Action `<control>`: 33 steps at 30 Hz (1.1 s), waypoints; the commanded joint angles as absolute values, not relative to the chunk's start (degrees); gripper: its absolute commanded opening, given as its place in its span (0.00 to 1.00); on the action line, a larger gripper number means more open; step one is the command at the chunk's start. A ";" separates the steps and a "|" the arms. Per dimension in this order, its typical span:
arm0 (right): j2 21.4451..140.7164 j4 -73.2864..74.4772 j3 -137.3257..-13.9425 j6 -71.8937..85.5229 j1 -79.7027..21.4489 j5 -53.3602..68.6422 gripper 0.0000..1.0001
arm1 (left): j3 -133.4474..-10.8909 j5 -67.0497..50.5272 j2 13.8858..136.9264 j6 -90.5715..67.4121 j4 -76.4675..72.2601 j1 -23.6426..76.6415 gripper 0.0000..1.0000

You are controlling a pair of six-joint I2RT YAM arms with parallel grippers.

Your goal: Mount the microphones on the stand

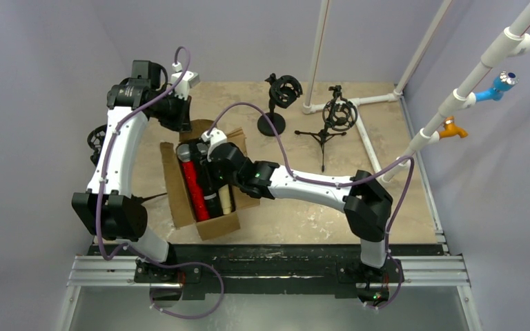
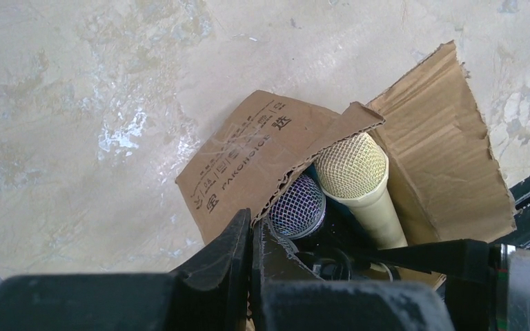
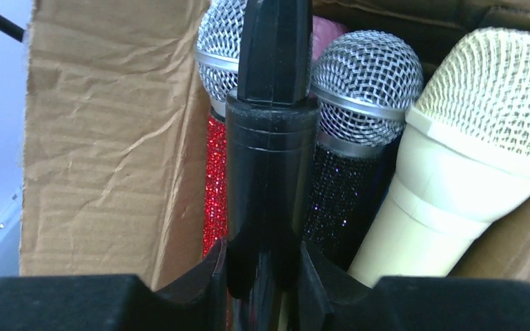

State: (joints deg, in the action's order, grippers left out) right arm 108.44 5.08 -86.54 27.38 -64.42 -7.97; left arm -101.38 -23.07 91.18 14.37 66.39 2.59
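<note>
Several microphones lie in an open cardboard box [image 1: 179, 200]. The right wrist view shows a plain black one [image 3: 272, 172] in front, a glittery red one [image 3: 214, 172], a glittery black one [image 3: 362, 76] and a cream one [image 3: 483, 138]. My right gripper [image 3: 262, 262] reaches into the box and its fingers press both sides of the plain black microphone's body. My left gripper [image 2: 252, 231] is shut on the edge of the box's far flap [image 2: 262, 152], beside a cream head [image 2: 359, 172] and a purple-tinted mesh head [image 2: 297, 205]. Two stands, a round-base one [image 1: 281, 93] and a tripod [image 1: 338, 114], hold empty shock mounts behind the box.
A white PVC pipe frame [image 1: 359, 131] lies on the table behind and right of the tripod. More pipes with blue and orange fittings [image 1: 455, 96] rise at the right. A third round mount [image 1: 96, 141] peeks out left of my left arm.
</note>
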 commanded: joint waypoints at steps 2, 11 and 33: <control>103.03 2.48 -88.42 27.74 -64.34 -6.75 0.09 | -106.94 -21.94 89.21 14.06 62.10 2.54 0.00; 100.70 3.14 -90.53 32.36 -64.40 -2.21 0.00 | -114.85 -19.36 95.09 14.46 64.22 2.53 0.00; 85.08 0.71 -57.66 37.01 -45.97 -1.48 0.00 | -110.40 -19.59 93.88 14.94 61.76 2.57 0.00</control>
